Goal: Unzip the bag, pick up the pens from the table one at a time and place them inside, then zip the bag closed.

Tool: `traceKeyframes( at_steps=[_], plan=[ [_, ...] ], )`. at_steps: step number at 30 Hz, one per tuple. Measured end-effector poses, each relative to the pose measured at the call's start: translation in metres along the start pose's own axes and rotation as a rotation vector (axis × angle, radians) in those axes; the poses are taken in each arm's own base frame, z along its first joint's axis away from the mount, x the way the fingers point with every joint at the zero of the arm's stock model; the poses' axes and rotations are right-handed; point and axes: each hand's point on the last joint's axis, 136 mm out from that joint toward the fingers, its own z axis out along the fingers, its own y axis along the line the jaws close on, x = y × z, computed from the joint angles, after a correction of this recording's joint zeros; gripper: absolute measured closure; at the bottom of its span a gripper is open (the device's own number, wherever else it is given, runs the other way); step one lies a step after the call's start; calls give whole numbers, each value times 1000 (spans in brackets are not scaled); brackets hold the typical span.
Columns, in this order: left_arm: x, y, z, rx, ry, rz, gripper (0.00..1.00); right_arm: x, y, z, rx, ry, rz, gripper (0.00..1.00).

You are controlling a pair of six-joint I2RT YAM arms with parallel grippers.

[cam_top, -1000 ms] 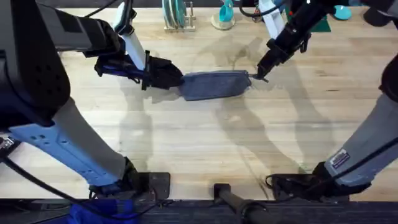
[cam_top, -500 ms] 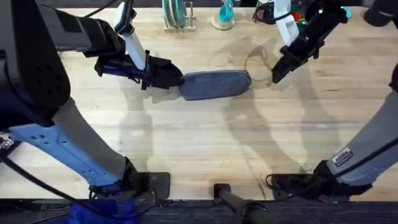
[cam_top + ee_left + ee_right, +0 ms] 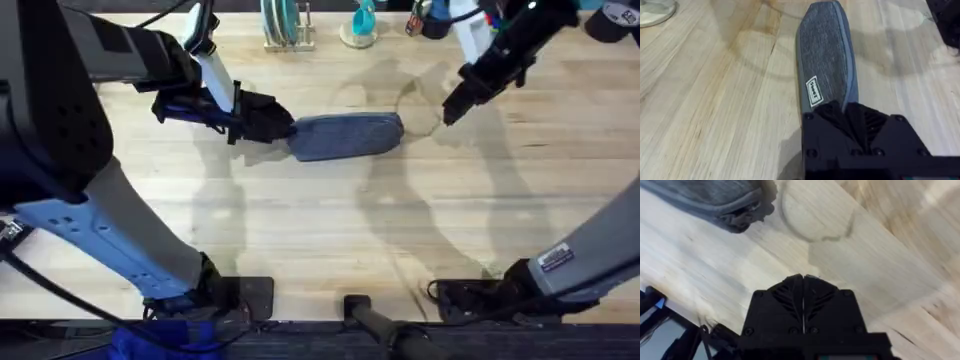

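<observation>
Showing bag label, left wrist

Count: one blue-grey pencil pouch on one butcher-block table, one white label on the pouch. Two arms, two grippers: left gripper, right gripper. No pens counted on the tabletop.

We see two arms with grey lower links, black joints and light blue panels near the bases. White mounts sit at both wrists. The left gripper and right gripper show black ribbed fingers with small screws in their housings.
</observation>
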Motion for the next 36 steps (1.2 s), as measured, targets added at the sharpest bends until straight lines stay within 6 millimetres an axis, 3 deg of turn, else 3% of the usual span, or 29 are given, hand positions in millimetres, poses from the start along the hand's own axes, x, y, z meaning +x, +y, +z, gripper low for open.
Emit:
traceKeyframes(
  at_steps=[3, 5, 10, 11, 18, 20, 24, 25, 36],
  plan=[
    [0, 0, 0, 0, 0, 0, 959, -1, 3, -13, 24, -34, 5, 917],
    [0, 0, 0, 0, 0, 0, 960, -1, 4, -19, 34, -48, 6, 809],
    [0, 0, 0, 0, 0, 0, 960, -4, 12, -25, 45, -62, -3, 123],
    [0, 0, 0, 0, 0, 0, 960, -6, 15, -26, 47, -64, -14, 38],
    [0, 0, 0, 0, 0, -2, 943, -16, 40, -29, 60, -70, -90, 5],
    [1, 0, 0, 0, 3, -9, 729, -17, 42, -27, 73, -58, -106, 5],
    [2, 0, -1, -1, 12, -23, 75, -18, 47, -25, 99, -34, -133, 5],
    [3, 0, -1, -2, 13, -26, 31, -18, 48, -25, 101, -27, -139, 5],
    [3, 0, -1, -3, 15, -151, 5, -37, 73, -57, 141, -61, -212, 5]
  ],
)
